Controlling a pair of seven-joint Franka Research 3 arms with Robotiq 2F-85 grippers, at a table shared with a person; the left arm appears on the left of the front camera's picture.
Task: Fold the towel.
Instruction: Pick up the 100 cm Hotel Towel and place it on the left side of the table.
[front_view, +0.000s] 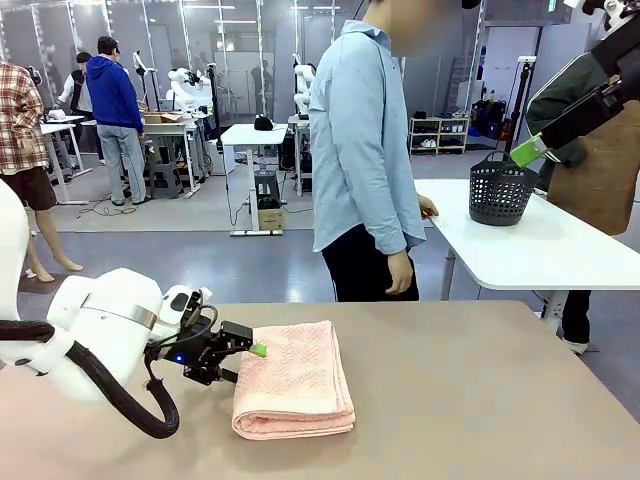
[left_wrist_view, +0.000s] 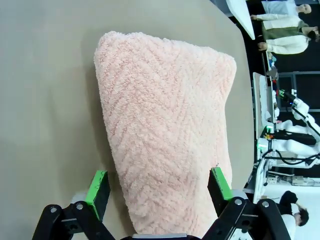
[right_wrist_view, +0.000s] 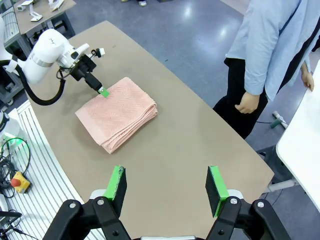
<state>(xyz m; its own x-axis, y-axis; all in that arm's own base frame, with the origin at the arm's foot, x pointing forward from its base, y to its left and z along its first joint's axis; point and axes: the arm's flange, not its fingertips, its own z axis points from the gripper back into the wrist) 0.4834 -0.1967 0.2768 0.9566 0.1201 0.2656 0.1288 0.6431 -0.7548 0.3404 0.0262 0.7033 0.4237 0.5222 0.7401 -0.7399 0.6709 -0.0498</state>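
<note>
The towel (front_view: 295, 380) lies folded into a thick salmon-pink rectangle on the brown table (front_view: 480, 400), left of the middle. My left gripper (front_view: 252, 347) hovers low at the towel's left edge. In the left wrist view its fingers (left_wrist_view: 97, 187) stand open, astride the near end of the towel (left_wrist_view: 165, 125), and hold nothing. My right gripper (front_view: 530, 150) is raised high at the upper right. Seen from the right wrist, it (right_wrist_view: 167, 184) is open and empty, far above the table, with the towel (right_wrist_view: 117, 114) and the left gripper (right_wrist_view: 101, 91) below it.
A person in a light blue shirt (front_view: 365, 150) stands at the table's far edge, one hand down. Behind, on a white table (front_view: 540, 250), stands a dark basket (front_view: 500, 190). The brown tabletop to the right of the towel is bare.
</note>
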